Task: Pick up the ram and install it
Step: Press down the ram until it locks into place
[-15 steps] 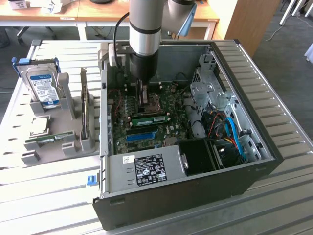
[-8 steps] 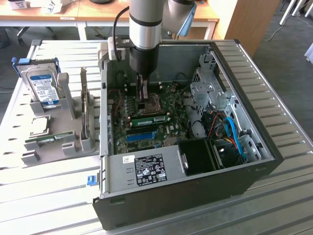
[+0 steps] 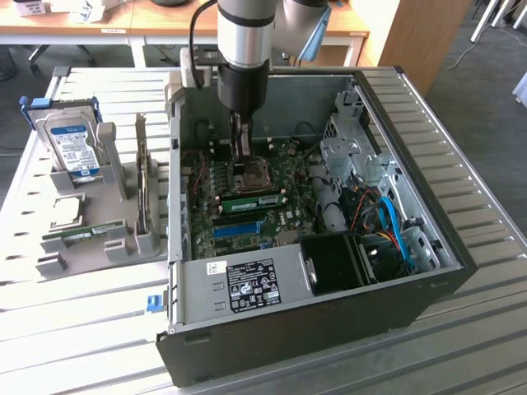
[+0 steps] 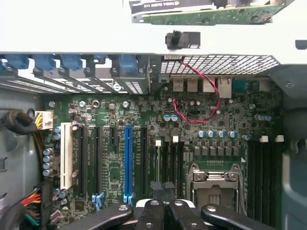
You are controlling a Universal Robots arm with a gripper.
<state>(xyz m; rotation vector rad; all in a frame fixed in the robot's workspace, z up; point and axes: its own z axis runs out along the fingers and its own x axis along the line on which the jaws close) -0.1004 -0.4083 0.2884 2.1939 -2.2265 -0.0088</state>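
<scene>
Exterior view: end effector (image 3: 241, 146) clenched over the motherboard (image 3: 247, 206) in the open computer case (image 3: 329, 321), a ram (image 3: 252, 200) already lying seated there; pressing it home well probably needed a straight, even push along its slot.

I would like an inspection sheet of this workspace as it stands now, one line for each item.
Surface: slatted metal table, carrying an open computer case.
Job's things: ram, a green stick lying across the motherboard beside the blue slot; whether it is seated cannot be told.
Clutter: hard drive, processor chip and another green stick in a grey rack outside the case.
Grippers: tool shut, inside the case above the motherboard, nothing seen held.
Cables: red-black wire; blue cables.
Surroundings: wooden desks behind.
</scene>
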